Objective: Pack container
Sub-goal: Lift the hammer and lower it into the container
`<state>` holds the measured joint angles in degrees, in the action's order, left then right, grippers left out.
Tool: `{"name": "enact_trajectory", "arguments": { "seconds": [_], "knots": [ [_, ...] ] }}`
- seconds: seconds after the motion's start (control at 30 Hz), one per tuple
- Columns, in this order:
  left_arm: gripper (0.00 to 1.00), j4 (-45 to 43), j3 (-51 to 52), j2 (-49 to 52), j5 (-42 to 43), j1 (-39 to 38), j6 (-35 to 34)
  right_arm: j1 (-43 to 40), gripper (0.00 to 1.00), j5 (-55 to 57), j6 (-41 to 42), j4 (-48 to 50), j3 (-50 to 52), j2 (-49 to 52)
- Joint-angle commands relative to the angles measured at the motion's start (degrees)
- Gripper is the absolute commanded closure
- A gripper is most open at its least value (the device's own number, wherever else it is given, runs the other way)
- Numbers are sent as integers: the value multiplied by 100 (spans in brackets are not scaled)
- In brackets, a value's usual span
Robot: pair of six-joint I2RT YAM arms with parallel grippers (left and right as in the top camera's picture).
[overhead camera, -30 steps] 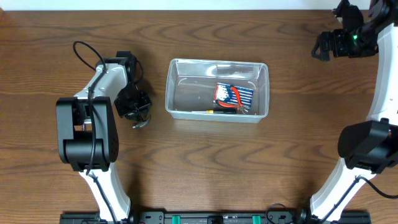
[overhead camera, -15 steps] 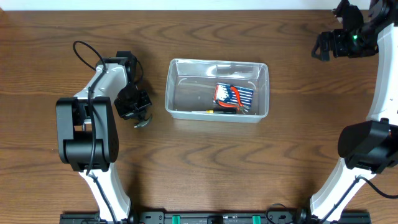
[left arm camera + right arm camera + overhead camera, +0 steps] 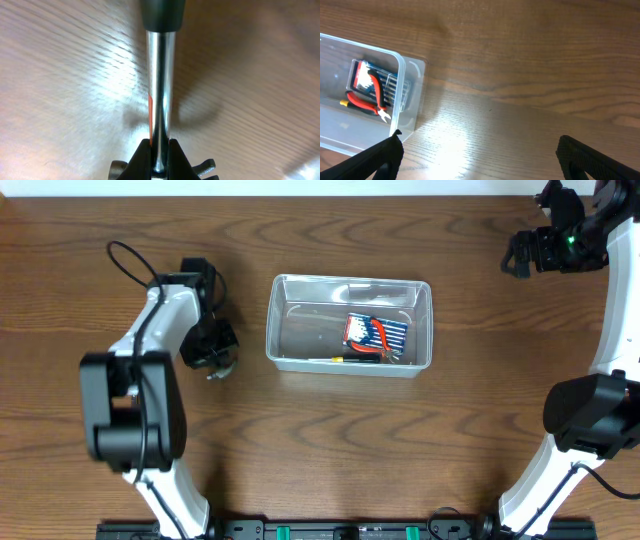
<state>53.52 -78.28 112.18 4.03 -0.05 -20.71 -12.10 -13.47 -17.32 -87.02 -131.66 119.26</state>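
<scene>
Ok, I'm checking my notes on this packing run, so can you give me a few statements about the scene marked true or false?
1. The left gripper is shut on a metal-shafted tool. True.
2. The container is empty. False: red-handled pliers and a blue pack lie inside it.
3. The right gripper holds the pliers. False: it is open and holds nothing, away from the container.
4. The metal-shafted tool is outside the container, on the left arm's side. True.
</scene>
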Motion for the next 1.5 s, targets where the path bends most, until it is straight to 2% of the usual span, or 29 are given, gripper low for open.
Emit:
{"name": "enact_trajectory", "arguments": {
  "seconds": [0.0,0.13,0.23,0.4,0.53,0.67,1.03,1.23,1.47],
  "knots": [
    [94,15,-46,-785,-170,24,166,-24,1,-4,-55,-9,-15,76],
    [94,24,-50,-1598,-170,-35,649,-24,1,-4,-52,-11,-15,76],
    [94,-17,-83,-2271,-116,-179,1440,-24,1,-4,-52,-11,-15,76],
    [94,-367,-87,-3263,166,-828,3735,-24,1,-7,-52,-11,-15,76],
    [94,-667,-87,-3517,774,-1469,5818,-24,1,-7,-52,-11,-15,76],
    [94,-960,-81,-3366,1386,-1952,7106,-24,1,-7,-52,-22,-15,76],
    [94,-2087,-81,-1718,1394,-2656,7281,-24,1,-9,-50,-13,-15,76],
    [94,-1832,-81,-841,1390,-2656,7274,-24,1,-7,-50,-17,-15,76],
    [94,-1499,-76,-507,892,-2649,7272,-24,1,-7,-52,-20,-15,76]
  ]
}}
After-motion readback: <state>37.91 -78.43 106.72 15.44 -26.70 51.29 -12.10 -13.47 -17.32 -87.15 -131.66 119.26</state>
